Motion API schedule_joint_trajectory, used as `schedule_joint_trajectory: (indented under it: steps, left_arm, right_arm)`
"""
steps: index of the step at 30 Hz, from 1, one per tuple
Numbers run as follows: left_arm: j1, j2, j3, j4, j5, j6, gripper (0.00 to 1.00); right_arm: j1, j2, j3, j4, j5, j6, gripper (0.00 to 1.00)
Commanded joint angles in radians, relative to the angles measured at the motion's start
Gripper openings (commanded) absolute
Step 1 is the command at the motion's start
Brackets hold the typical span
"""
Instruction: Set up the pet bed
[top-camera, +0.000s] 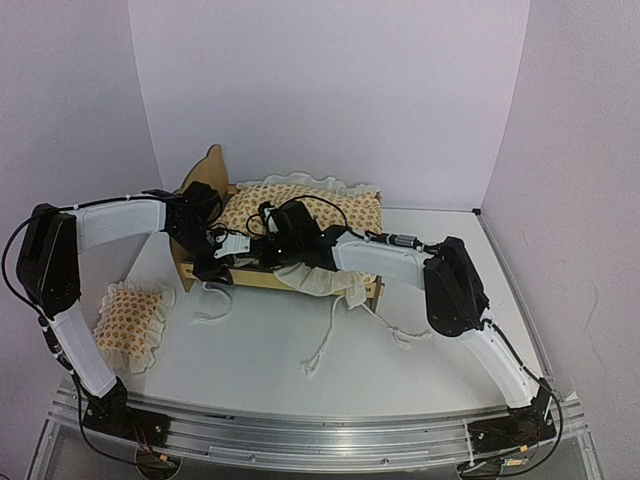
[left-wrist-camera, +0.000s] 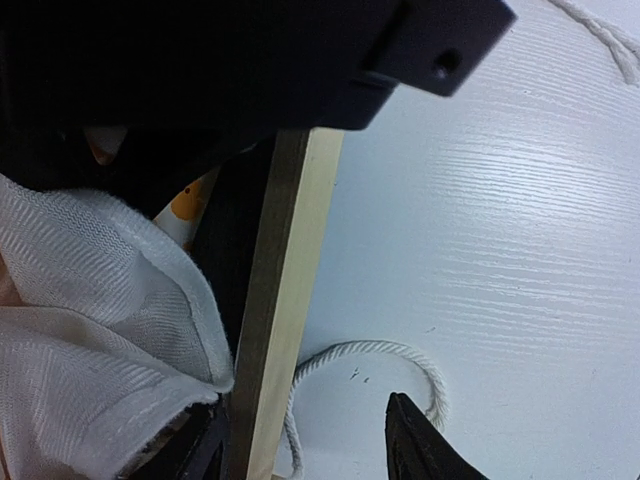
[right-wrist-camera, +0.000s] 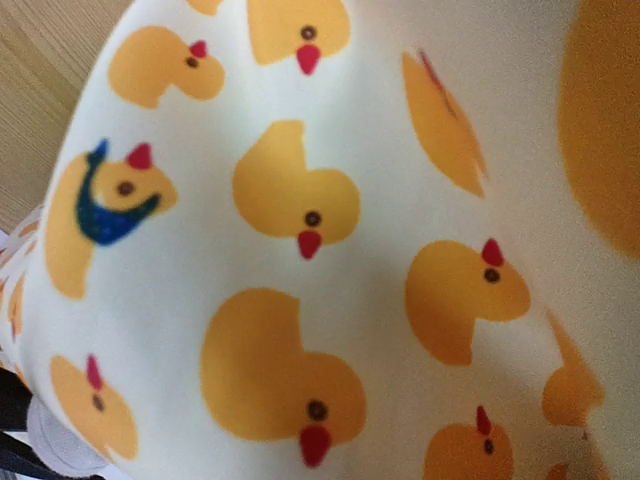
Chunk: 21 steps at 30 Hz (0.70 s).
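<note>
The pet bed (top-camera: 250, 279) stands mid-table, a light wooden frame with its scalloped headboard (top-camera: 209, 166) at the back left. The duck-patterned ruffled cushion (top-camera: 310, 208) lies over it, its pale underside spilling over the front rail. My left gripper (top-camera: 213, 262) is at the bed's front left corner. In the left wrist view it (left-wrist-camera: 305, 452) is open, its fingertips (left-wrist-camera: 420, 445) either side of the wooden rail (left-wrist-camera: 285, 300), with white fabric (left-wrist-camera: 90, 330) on the inner side. My right gripper (top-camera: 262, 243) is pressed into the cushion (right-wrist-camera: 320, 250); its fingers are hidden.
A small matching ruffled pillow (top-camera: 130, 320) lies on the table at the near left. The cushion's white cord ties (top-camera: 325, 345) trail over the white table (top-camera: 260, 350) in front of the bed, one loop (left-wrist-camera: 375, 350) right beside the rail. Purple walls close in the back and sides.
</note>
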<state>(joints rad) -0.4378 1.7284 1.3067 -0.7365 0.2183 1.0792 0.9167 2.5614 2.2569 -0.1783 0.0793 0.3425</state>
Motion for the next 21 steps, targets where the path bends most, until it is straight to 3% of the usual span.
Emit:
schedule_joint_trajectory:
  steps: [1,4,6,10,15,21]
  left_arm:
    - [0.007,0.062,0.001,0.041,-0.079,-0.004,0.52]
    - [0.006,0.095,0.008,-0.039,-0.041,-0.004,0.39]
    - [0.007,0.106,0.002,-0.085,-0.023,-0.005,0.36]
    - [0.008,0.178,-0.022,-0.157,-0.033,-0.005,0.44]
    - [0.042,0.196,-0.018,-0.079,-0.016,-0.042,0.51]
    - [0.102,-0.009,0.116,-0.101,0.384,-0.03,0.6]
  right_arm:
    - [0.007,-0.093,-0.013,0.01,-0.011,0.011,0.12]
    - [0.008,-0.101,-0.022,0.01,-0.008,0.011,0.12]
    - [0.008,-0.109,-0.028,0.01,-0.002,0.009,0.12]
    - [0.008,-0.119,-0.033,0.012,0.004,0.003,0.12]
    - [0.005,-0.164,-0.072,0.01,0.033,0.001,0.13]
    - [-0.001,-0.211,-0.129,0.009,0.034,0.004,0.21]
